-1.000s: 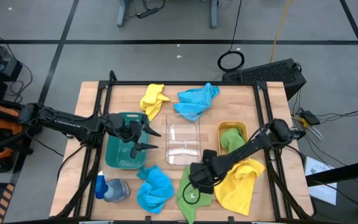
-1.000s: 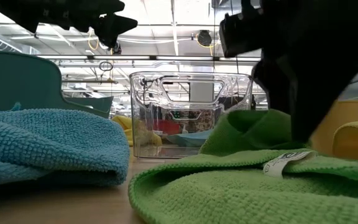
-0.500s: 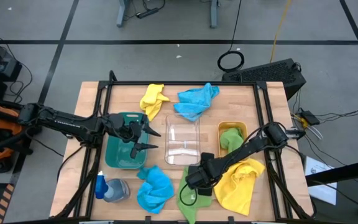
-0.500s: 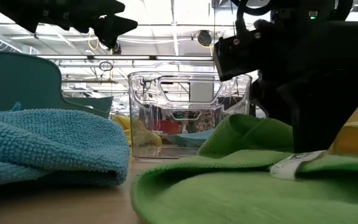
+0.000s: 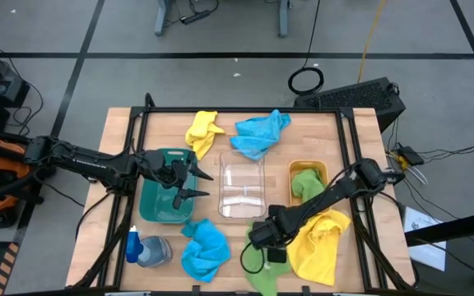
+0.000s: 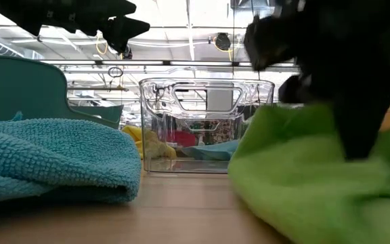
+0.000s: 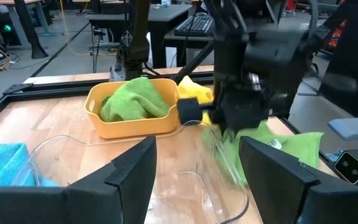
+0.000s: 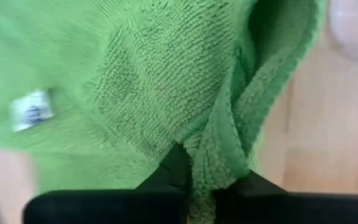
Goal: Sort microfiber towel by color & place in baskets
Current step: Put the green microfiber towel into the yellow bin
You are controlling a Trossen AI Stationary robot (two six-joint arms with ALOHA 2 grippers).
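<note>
My right gripper (image 5: 263,247) is clamped on a fold of the green towel (image 5: 253,265) at the near edge of the counter (image 5: 319,123), just right of centre. The right wrist view shows the fingers (image 8: 173,171) pinching a ridge of green cloth (image 8: 166,81) between them, white tag (image 8: 31,107) off to one side. The towel looks bunched and partly lifted; in the low view it hangs in a mass under the gripper.

Where it goes: the orange-yellow basket (image 5: 326,170) already holds a green towel (image 5: 305,182), so I judge that is the green bin. It sits toward the far right from my gripper, close by, with its long axis running near-to-far. The right arm is far nearer to it than the left. The carry is short, up and away from the near edge, over the yellow towel (image 5: 315,242) that lies between.

My left gripper (image 5: 189,181) hangs over the dark green basket (image 5: 151,205) on the left half, fingers (image 7: 135,180) apart, holding nothing, waiting.

Rest of the layout: clear basket (image 5: 242,187) in the centre, blue towel (image 5: 204,247) at the near edge left of centre, another blue towel (image 5: 257,133) and a yellow towel (image 5: 202,130) by the far edge, spray bottle (image 5: 135,247) at the near left corner.

Risk, as I judge it: trailing cloth could catch the clear basket or drag the yellow towel.
</note>
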